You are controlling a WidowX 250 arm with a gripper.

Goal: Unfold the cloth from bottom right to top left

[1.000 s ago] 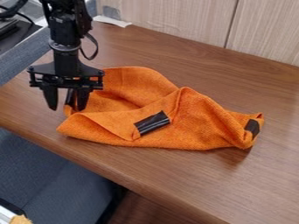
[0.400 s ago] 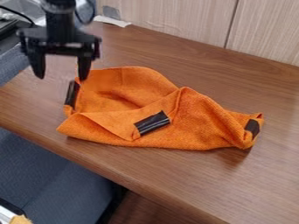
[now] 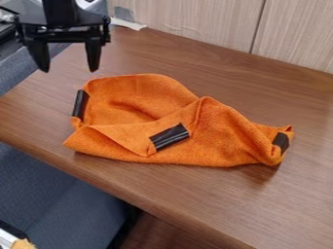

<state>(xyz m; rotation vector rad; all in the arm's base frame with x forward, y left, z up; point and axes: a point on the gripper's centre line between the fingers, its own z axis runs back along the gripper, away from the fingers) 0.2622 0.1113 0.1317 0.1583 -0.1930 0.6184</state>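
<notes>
My claw (image 3: 69,70) hangs wide open and empty over the worktop (image 3: 286,199) near its left edge, clear of the orange cloth (image 3: 224,133), which lies rumpled and partly folded between the worktop's front and wall-side edges, bearing black strips (image 3: 170,137). Pale panelling (image 3: 195,19) stands behind.

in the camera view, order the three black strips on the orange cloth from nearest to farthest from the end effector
1. Left strip: on the cloth's left edge, just below the end effector
2. Middle strip: near the cloth's centre, set at a slant
3. Right strip: at the cloth's right end
</notes>
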